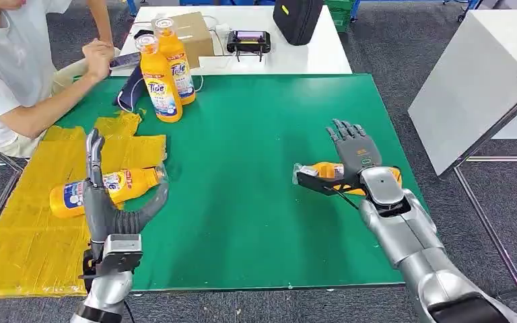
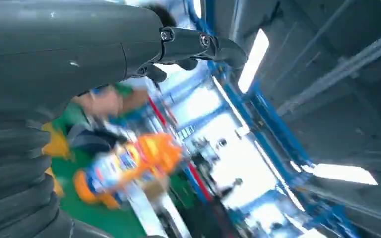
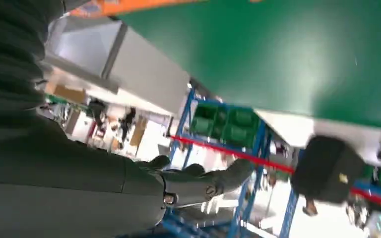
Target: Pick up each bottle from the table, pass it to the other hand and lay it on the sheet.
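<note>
One orange Tide bottle (image 1: 131, 183) lies on its side on the yellow sheet (image 1: 33, 242). My left hand (image 1: 104, 202) stands over it, holding nothing, with fingers straight and thumb spread. Another orange bottle (image 1: 324, 169) lies on the green table cover (image 1: 256, 148) at the right. My right hand (image 1: 357, 158) is over it with fingers spread, not gripping the bottle. Two more bottles (image 1: 161, 84) stand upright at the back left and appear blurred in the left wrist view (image 2: 129, 163). My right hand (image 3: 79, 183) also fills the near side of the right wrist view.
A person (image 1: 13, 67) sits at the back left holding a phone, close to the upright bottles. On the white table behind are a cardboard box (image 1: 192, 30), a small device (image 1: 248, 40) and a black bag (image 1: 297, 19). A grey table (image 1: 471, 87) stands to the right.
</note>
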You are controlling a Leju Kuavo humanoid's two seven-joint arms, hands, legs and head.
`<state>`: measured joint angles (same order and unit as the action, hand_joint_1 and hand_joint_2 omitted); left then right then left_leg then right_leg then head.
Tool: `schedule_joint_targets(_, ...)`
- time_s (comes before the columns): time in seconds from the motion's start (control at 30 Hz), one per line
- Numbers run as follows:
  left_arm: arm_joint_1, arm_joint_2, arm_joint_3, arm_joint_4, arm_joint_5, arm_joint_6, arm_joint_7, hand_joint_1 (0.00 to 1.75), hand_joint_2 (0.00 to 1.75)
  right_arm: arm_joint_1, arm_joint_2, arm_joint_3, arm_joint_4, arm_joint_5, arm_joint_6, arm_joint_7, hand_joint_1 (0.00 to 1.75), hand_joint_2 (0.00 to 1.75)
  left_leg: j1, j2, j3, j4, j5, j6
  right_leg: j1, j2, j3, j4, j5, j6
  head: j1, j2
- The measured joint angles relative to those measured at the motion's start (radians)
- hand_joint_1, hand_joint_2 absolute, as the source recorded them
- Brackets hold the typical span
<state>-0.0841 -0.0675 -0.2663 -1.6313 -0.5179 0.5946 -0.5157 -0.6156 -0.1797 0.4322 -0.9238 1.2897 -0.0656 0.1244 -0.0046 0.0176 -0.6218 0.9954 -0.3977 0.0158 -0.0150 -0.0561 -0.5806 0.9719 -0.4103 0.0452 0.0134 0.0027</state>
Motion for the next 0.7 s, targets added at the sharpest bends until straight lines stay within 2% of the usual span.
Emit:
schedule_joint_targets(0.23, 0.02, 0.0, -0.016, -0.067, 0.111, -0.121, -0.01, 0.0, 1.75, -0.03, 0.008, -0.016, 0.144, -0.028, -0.019, -0.001, 0.0, 1.75, 0.0, 0.0, 0.0, 0.0, 0.0, 0.0, -0.001, 0.0, 0.0, 0.0, 0.0, 0.0, 0.0, 0.0)
schedule_joint_targets(0.7, 0.027, -0.001, -0.023, -0.076, 0.114, -0.133, -0.01, 0.0, 1.75, -0.036, 0.023, -0.02, 0.241, -0.03, -0.031, -0.001, 0.0, 1.75, 0.0, 0.0, 0.0, 0.0, 0.0, 0.0, 0.0, 0.0, 0.0, 0.0, 0.0, 0.0, 0.0, 0.0)
